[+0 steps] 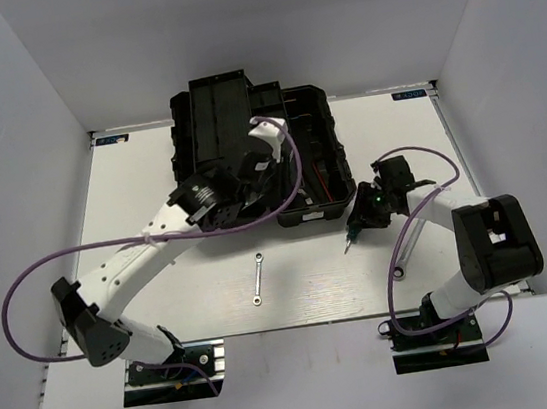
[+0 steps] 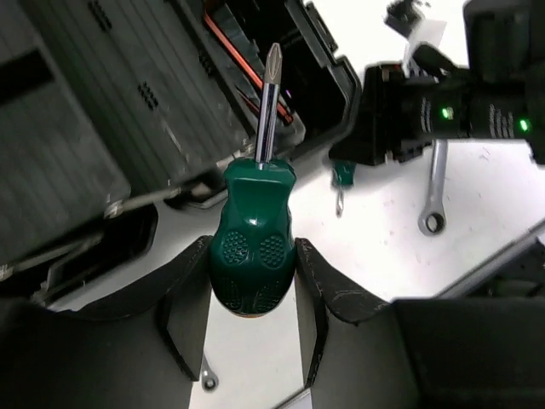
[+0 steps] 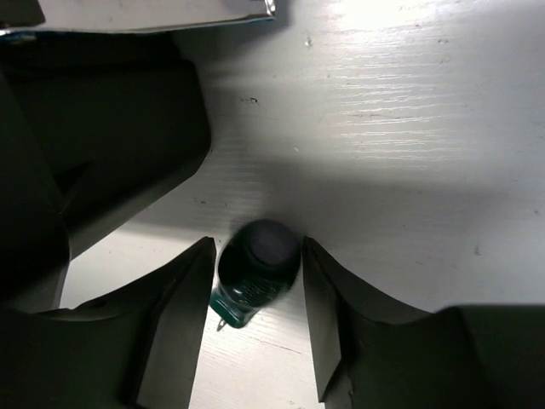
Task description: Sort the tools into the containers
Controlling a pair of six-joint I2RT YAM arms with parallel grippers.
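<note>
Left jaws clamp a green screwdriver (image 2: 253, 256), tip toward the toolbox (image 1: 221, 111), likely for stowing; right jaws flank another screwdriver (image 3: 255, 264), grip unclear.

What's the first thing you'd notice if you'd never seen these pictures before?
The bright green screwdriver pinched in the left gripper, its tip pointing toward the big open black toolbox at the far middle of the table. Next, the right gripper has its fingers either side of a second green screwdriver on the right; whether it grips yet is unclear.
</note>
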